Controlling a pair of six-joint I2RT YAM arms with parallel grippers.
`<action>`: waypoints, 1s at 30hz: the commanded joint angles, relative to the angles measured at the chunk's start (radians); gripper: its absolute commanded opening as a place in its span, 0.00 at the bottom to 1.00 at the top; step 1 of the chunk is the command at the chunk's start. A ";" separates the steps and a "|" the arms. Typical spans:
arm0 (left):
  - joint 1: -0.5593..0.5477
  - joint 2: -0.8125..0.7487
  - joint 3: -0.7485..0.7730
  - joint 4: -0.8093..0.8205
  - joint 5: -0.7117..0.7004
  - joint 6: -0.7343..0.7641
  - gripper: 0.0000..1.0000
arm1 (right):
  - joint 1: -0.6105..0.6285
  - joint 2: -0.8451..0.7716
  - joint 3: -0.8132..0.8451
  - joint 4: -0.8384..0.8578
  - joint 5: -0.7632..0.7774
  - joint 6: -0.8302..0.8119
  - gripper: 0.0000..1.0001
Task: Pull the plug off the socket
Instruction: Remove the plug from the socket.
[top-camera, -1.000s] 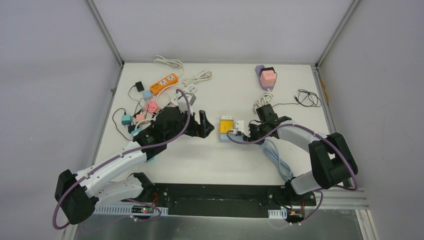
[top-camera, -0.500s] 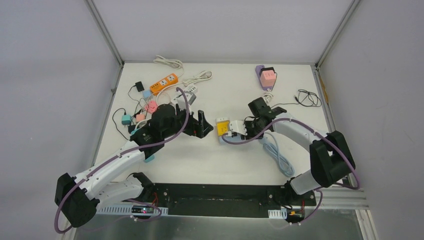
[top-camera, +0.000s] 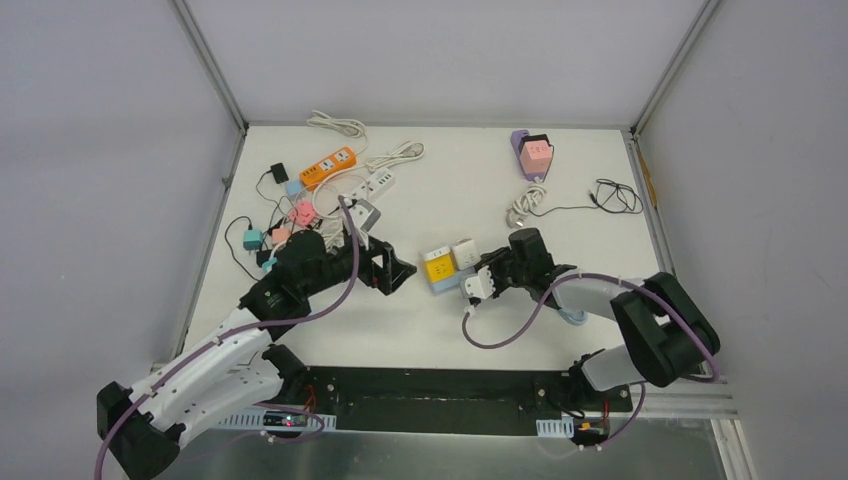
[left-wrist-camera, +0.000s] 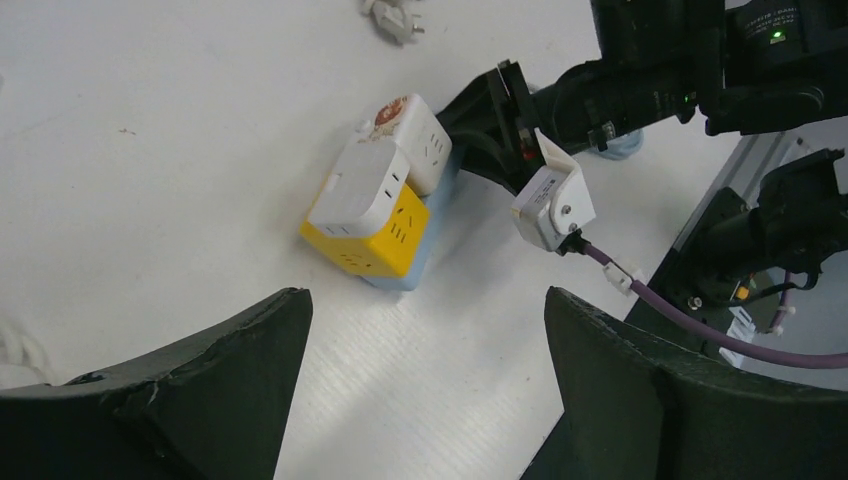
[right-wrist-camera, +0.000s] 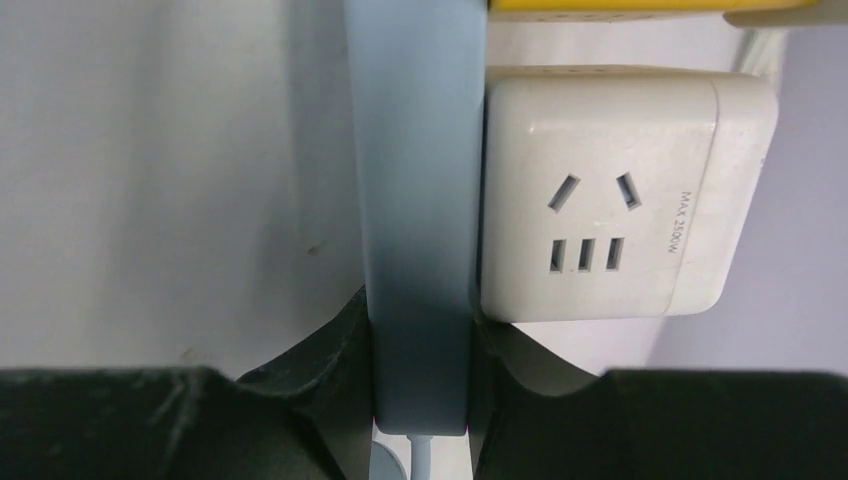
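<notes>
A light-blue socket strip (right-wrist-camera: 420, 200) lies mid-table carrying a yellow cube (left-wrist-camera: 385, 240) with a white plug block (left-wrist-camera: 358, 188) on it, and a white cube adapter (right-wrist-camera: 610, 200) beside that. My right gripper (right-wrist-camera: 420, 350) is shut on the strip's cable end, one finger on each long side. From above, the yellow cube (top-camera: 437, 268) and the white cube (top-camera: 463, 254) sit just left of the right gripper (top-camera: 488, 276). My left gripper (left-wrist-camera: 428, 300) stands open, short of the strip and touching nothing; it shows left of the cubes in the top view (top-camera: 398, 272).
A tangle of small adapters and cords (top-camera: 285, 225) and an orange strip (top-camera: 330, 167) crowd the back left. A purple and pink adapter (top-camera: 533, 153) and a thin black cable (top-camera: 615, 195) lie at the back right. The table's near edge rail (top-camera: 430, 385) is well away from both wrists.
The right gripper closed on the strip's end and turned it. The left gripper moved back to the left, still open.
</notes>
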 joint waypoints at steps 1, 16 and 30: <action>0.008 0.092 0.013 0.045 0.055 0.048 0.88 | 0.010 0.068 -0.068 0.494 -0.082 -0.079 0.00; -0.182 0.575 0.339 -0.132 -0.199 0.385 0.85 | 0.024 0.074 -0.086 0.477 -0.126 -0.058 0.00; -0.165 0.697 0.389 -0.157 -0.279 0.369 0.63 | 0.024 0.047 -0.113 0.462 -0.125 -0.051 0.00</action>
